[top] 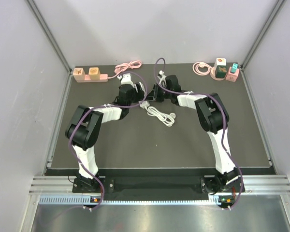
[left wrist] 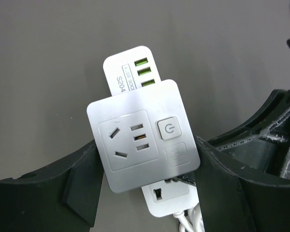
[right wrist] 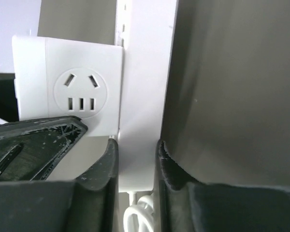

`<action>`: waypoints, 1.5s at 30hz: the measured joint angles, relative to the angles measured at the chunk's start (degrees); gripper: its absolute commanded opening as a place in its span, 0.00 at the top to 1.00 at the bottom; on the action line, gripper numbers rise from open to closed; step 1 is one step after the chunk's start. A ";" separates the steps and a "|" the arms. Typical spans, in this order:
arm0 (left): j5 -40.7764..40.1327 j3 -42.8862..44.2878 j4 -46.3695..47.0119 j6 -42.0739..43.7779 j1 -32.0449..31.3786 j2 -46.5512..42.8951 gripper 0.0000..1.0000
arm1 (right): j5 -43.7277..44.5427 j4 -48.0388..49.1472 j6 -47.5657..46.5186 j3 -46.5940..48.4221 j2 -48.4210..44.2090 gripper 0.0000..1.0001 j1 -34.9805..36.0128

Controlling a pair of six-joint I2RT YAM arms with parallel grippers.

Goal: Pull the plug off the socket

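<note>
A white power strip (left wrist: 130, 65) with green USB ports lies on the dark mat. A square white plug adapter (left wrist: 135, 140) with a power button sits plugged onto it. My left gripper (left wrist: 145, 169) is shut on the adapter, its fingers (left wrist: 82, 183) pressing the adapter's two sides. My right gripper (right wrist: 137, 154) is shut on the strip's narrow body (right wrist: 145, 96), just beside the adapter (right wrist: 79, 96). In the top view both grippers (top: 130, 92) (top: 159, 91) meet at the mat's back centre. The strip's white cable (top: 160, 116) lies coiled in front of them.
A peach power strip (top: 89, 74) with a pink cable (top: 128, 66) lies at the back left. A pink cable coil (top: 201, 67) and pink and green socket cubes (top: 224, 70) stand at the back right. Grey walls enclose the mat (top: 135, 145).
</note>
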 measured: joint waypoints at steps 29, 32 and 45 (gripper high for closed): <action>-3.87 -5.66 1.46 -4.02 0.76 -3.93 1.00 | 0.61 -2.32 7.26 2.21 1.70 1.00 1.79; -3.76 -4.85 -0.17 -4.57 0.90 -3.93 1.00 | 0.44 -1.64 8.17 2.21 1.81 1.00 1.73; -1.79 -2.91 -2.56 -6.19 1.88 -3.78 1.00 | -1.07 0.42 11.10 2.08 2.47 1.00 1.14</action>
